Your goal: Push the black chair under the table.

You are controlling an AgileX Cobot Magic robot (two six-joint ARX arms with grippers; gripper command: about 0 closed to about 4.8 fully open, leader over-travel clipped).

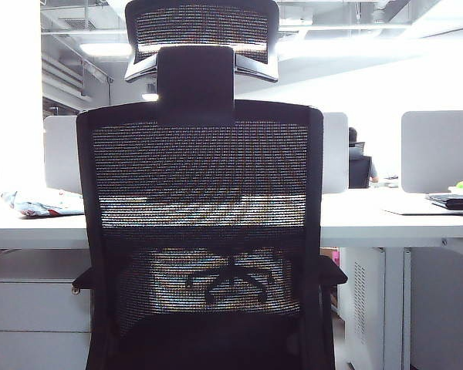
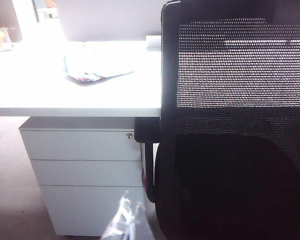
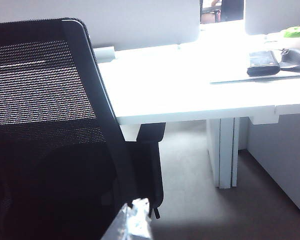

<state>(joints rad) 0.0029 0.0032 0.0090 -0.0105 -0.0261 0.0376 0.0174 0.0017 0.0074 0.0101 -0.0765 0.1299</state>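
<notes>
The black chair (image 1: 201,231) stands square before the surface (image 1: 417,223), armrests just at its near edge; left hand (image 2: 125,222) and right hand (image 3: 132,220) flank its back about equally, openings untellable

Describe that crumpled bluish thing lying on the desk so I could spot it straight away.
Start at the black chair facing the long white table. On the tabletop to the chair's left, above the white drawer unit, lies a crumpled pale blue patterned cloth or bag. It is the only soft, rumpled item there; the dark objects lie far right.
</notes>
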